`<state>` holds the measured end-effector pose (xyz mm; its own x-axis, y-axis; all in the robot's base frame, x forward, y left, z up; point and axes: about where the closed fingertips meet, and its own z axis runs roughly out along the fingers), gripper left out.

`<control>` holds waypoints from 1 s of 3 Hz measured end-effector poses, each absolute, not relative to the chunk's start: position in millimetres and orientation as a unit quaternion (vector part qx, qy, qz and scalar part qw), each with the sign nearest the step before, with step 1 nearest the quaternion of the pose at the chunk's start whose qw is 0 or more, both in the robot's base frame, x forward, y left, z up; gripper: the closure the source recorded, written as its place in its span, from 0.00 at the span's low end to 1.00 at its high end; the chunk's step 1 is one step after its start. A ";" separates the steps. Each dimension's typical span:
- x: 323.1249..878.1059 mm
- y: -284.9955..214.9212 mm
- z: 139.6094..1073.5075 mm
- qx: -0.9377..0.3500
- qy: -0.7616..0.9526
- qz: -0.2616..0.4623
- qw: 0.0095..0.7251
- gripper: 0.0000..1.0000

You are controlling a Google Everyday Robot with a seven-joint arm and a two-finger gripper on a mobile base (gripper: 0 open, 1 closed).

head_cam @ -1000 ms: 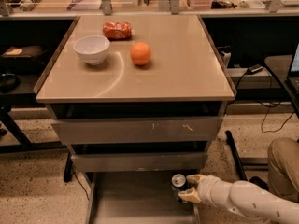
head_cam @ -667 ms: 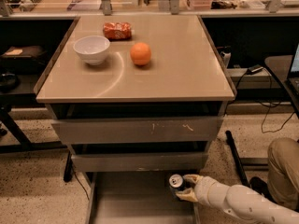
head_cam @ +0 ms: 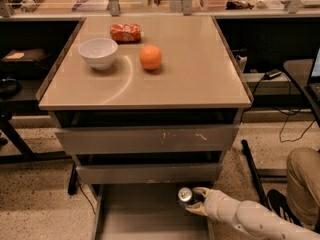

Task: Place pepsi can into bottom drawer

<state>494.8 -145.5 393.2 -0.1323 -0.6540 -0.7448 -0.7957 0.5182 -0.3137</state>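
The pepsi can (head_cam: 185, 197), dark with a silver top, stands upright over the right side of the bottom drawer (head_cam: 135, 214), which is pulled open below the cabinet. My gripper (head_cam: 196, 200), at the end of a white arm coming in from the lower right, is shut on the pepsi can, with one finger above and one below it. I cannot tell whether the can rests on the drawer floor or hangs just above it.
On the tan cabinet top (head_cam: 200, 79) sit a white bowl (head_cam: 98, 52), an orange (head_cam: 150, 57) and a red-orange snack bag (head_cam: 125, 32). Two grey-fronted drawers (head_cam: 145, 140) are shut above. A person's knee (head_cam: 304, 169) and cables are at the right.
My gripper and the pepsi can have shifted slightly left, further over the bottom drawer. Everything on the cabinet top stays put.
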 end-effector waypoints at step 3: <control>490.5 -87.4 284.4 -0.512 0.740 0.095 0.425 1.00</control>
